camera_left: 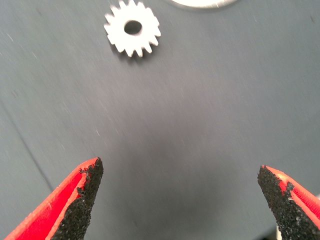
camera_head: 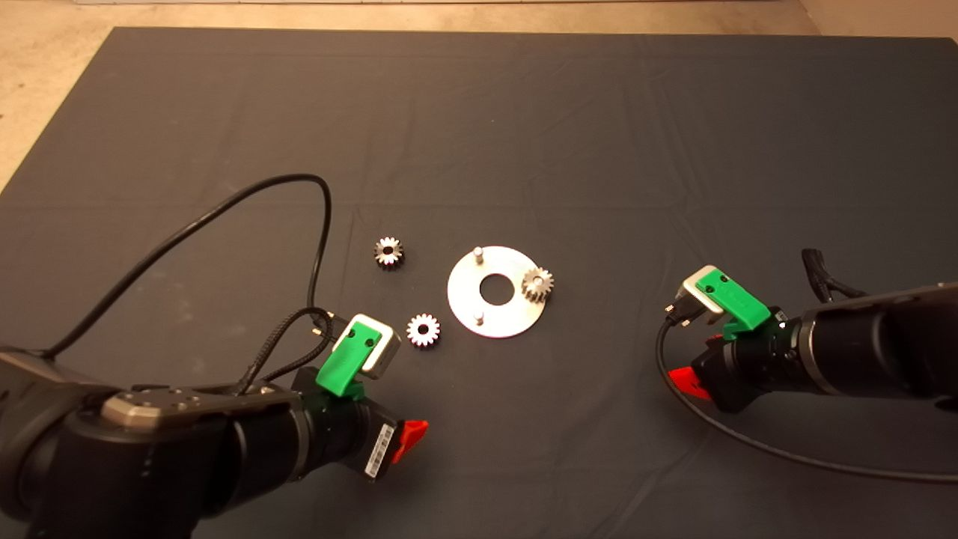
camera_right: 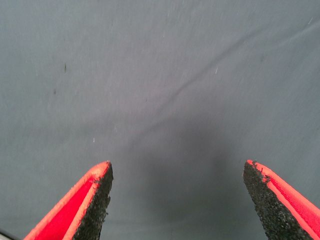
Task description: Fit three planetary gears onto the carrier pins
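The shiny round disc (camera_head: 495,311) lies mid-mat with a central hole. One planetary gear (camera_head: 537,284) sits on the disc's right pin. Two bare carrier pins stand at its far left (camera_head: 477,253) and near edge (camera_head: 479,317). A second gear (camera_head: 388,251) lies on the mat left of the disc. A third gear (camera_head: 423,330) lies nearer, also in the left wrist view (camera_left: 132,28). My left gripper (camera_left: 177,192) is open and empty, just short of that third gear. My right gripper (camera_right: 177,192) is open and empty over bare mat, right of the disc.
A black cable (camera_head: 224,206) loops over the mat from the left arm. Another cable (camera_head: 748,442) trails from the right arm along the mat's near right. The mat's far edge meets a pale floor (camera_head: 45,67).
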Robot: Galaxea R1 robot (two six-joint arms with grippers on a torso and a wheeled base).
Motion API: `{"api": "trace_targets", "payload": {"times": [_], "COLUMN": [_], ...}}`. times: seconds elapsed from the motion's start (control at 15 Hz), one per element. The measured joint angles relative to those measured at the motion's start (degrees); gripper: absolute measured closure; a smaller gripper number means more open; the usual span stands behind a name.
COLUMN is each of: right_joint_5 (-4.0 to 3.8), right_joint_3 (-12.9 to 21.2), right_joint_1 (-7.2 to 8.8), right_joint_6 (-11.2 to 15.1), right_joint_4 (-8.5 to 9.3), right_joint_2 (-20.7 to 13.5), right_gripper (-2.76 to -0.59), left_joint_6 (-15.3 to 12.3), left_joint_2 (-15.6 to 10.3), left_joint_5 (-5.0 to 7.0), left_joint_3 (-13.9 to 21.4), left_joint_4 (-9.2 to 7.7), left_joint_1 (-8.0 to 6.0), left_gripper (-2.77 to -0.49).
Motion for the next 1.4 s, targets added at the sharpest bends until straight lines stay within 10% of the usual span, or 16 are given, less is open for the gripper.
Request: {"api": "trace_targets", "payload": {"times": [0.53, 1.0, 1.2, 1.4], "right_joint_5": [0.11, 0.29, 5.07, 6.5], "right_joint_3": [0.69, 1.24, 1.33, 1.35], "right_joint_1": [-0.44, -0.73, -0.73, -0.73], "right_joint_6": [0.2, 0.2, 0.16, 0.11], "right_joint_4": [-2.64, -3.04, -3.05, -3.1], "right_joint_2": [-0.5, -7.31, -11.91, -13.04], "right_gripper": [-1.92, -1.92, -1.92, -1.92], "left_joint_6": [3.9, 7.77, 8.89, 10.65], "left_joint_2": [1.66, 8.84, 9.9, 10.3], "left_joint_5": [0.02, -0.07, -0.05, -0.04], "left_joint_3": [-4.89, -12.6, -14.18, -15.23], "left_joint_4": [7.28, 10.49, 11.35, 11.69], "left_joint_1": [0.85, 3.97, 4.17, 4.19], "left_gripper": [-2.22, -2.22, -2.22, -2.22]}}
